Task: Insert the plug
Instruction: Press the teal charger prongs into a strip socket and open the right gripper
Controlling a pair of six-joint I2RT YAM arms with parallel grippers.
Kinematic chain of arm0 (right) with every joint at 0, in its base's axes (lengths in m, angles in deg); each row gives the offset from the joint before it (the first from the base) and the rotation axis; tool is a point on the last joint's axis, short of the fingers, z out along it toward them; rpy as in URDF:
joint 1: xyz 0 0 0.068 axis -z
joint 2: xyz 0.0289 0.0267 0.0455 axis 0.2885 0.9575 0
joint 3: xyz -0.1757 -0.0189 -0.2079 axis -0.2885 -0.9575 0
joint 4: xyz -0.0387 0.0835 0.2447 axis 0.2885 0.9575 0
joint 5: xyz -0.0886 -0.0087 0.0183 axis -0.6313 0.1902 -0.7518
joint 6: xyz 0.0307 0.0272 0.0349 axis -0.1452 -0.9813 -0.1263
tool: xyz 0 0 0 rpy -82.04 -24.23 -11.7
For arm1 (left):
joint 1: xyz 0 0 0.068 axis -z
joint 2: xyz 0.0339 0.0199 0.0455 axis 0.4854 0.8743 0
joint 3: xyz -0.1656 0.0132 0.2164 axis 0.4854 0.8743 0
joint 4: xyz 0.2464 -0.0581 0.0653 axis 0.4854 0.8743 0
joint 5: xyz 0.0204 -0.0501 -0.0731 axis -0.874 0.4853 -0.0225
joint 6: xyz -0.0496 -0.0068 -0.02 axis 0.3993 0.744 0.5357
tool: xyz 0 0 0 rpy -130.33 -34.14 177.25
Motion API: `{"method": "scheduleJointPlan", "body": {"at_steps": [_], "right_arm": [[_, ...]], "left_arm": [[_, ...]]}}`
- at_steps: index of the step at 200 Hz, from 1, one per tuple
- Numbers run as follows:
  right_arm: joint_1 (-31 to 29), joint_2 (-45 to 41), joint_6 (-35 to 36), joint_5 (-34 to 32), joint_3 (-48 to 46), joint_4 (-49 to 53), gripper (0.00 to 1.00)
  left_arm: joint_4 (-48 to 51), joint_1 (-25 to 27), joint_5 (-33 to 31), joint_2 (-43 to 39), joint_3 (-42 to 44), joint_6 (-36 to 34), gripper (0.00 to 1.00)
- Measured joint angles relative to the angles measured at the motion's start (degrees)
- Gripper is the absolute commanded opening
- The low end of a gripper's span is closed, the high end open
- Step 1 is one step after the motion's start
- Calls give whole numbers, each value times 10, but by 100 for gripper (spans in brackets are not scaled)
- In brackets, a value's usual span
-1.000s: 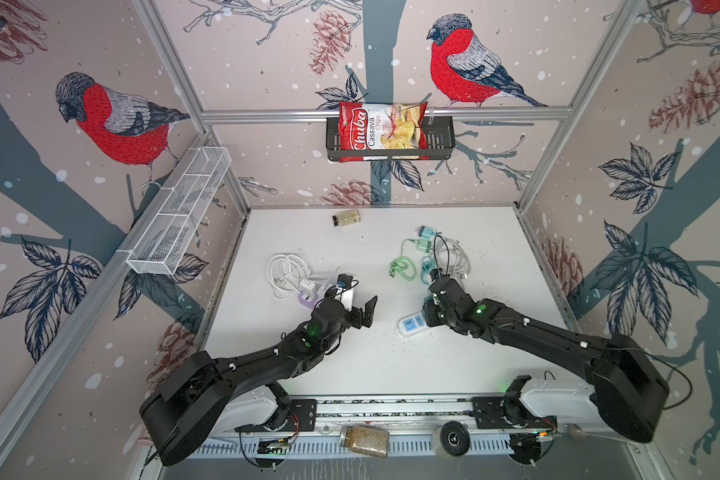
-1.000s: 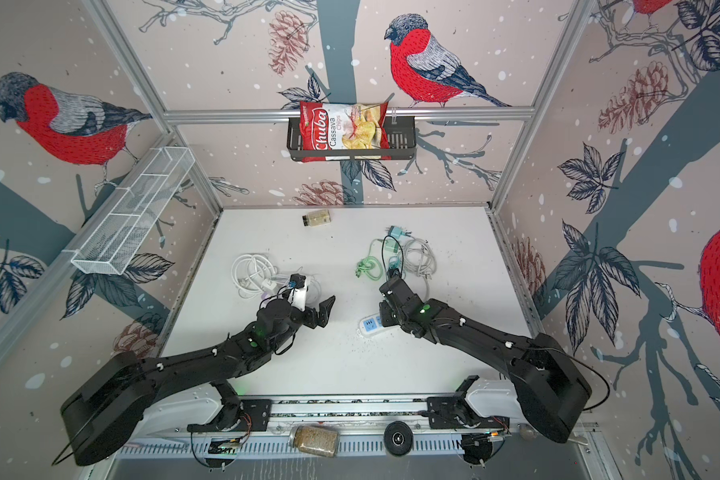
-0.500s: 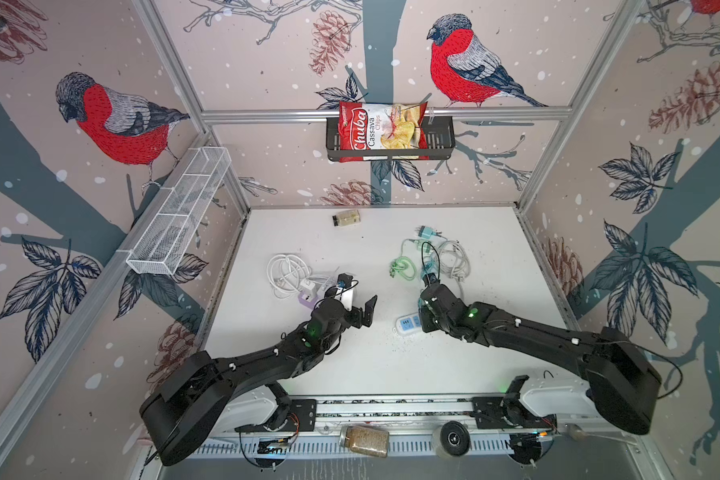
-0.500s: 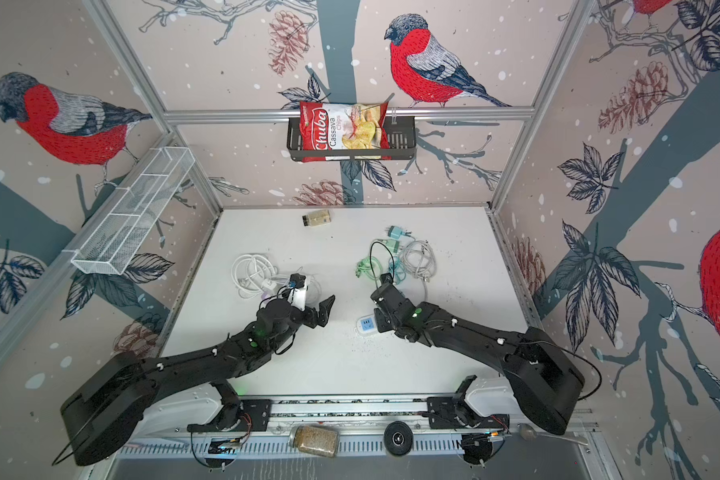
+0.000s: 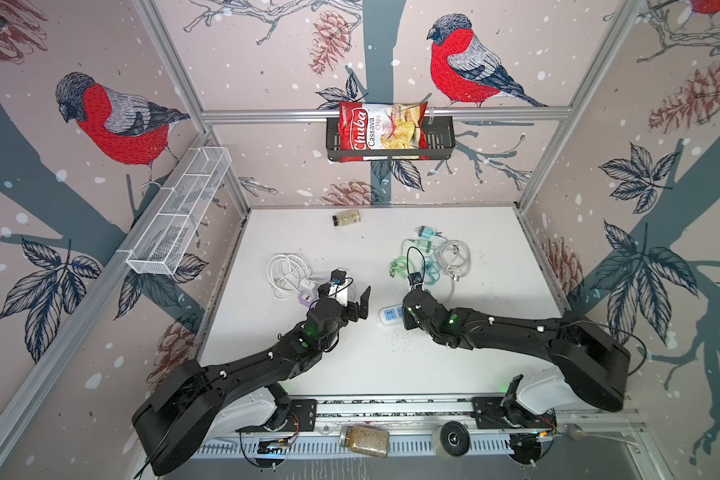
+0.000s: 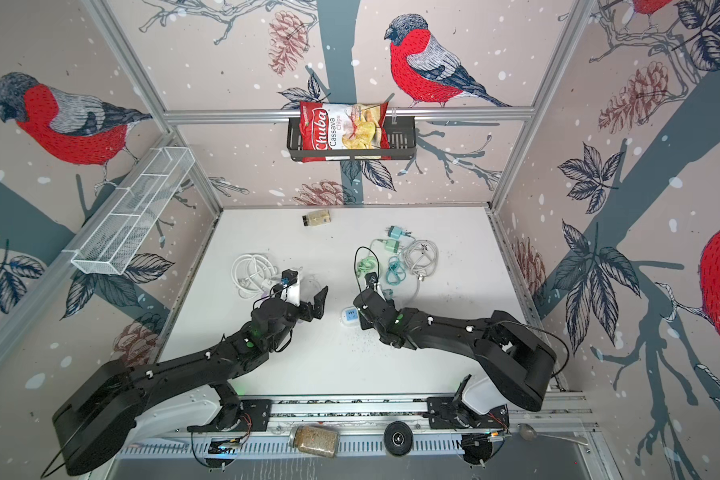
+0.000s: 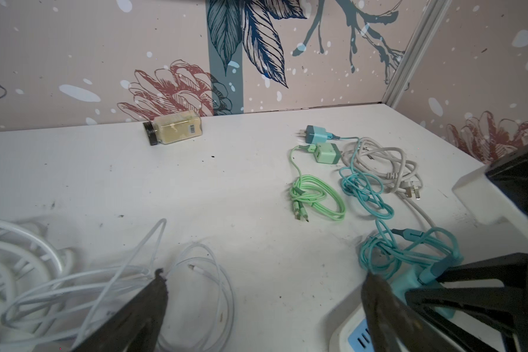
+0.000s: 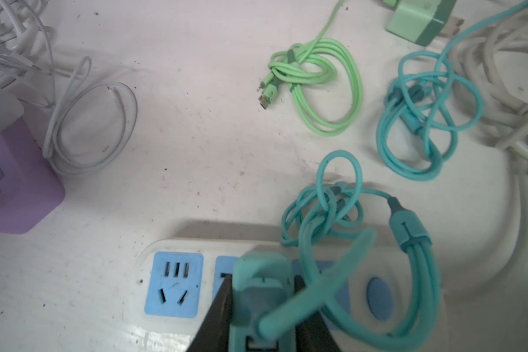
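The teal plug (image 8: pixel 261 292) is a charger block with a teal cable (image 8: pixel 333 213) trailing from it. My right gripper (image 8: pixel 261 283) is shut on it, one black finger on each side. The plug stands over the second blue socket of the white power strip (image 8: pixel 174 283); its prongs are hidden. In both top views the strip (image 5: pixel 391 314) (image 6: pixel 348 316) lies mid-table, its right end under the right wrist. My left gripper (image 5: pixel 352 297) (image 6: pixel 306 295) (image 7: pixel 262 274) hovers open and empty just left of the strip.
A purple charger (image 8: pixel 9 189) and a thin white cable (image 8: pixel 89 128) lie left of the strip. Beyond it lie a green cable (image 8: pixel 317 91), a green charger (image 8: pixel 418 18), a teal charger (image 5: pixel 427 231) and a white cord (image 5: pixel 454 257). A jar (image 5: pixel 347 217) lies by the back wall.
My right gripper has moved left with the plug, and the power strip has slid a little left with it. The left arm has risen a little.
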Motion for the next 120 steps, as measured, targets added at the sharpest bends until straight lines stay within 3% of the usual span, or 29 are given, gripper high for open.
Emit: {"method": "scheduleJointPlan", "body": {"at_steps": [70,90,120], "right_arm": [[16,98,33,48,109,3,7],[25,108,42,63,124,5,14],[31,104,42,76,134,19,31]], "left_arm": [[48,-26,-37,30,-54,-1,97],[56,-34,-42,36,-61,0,98],[60,-50,-41,37,-61,0,98]]}}
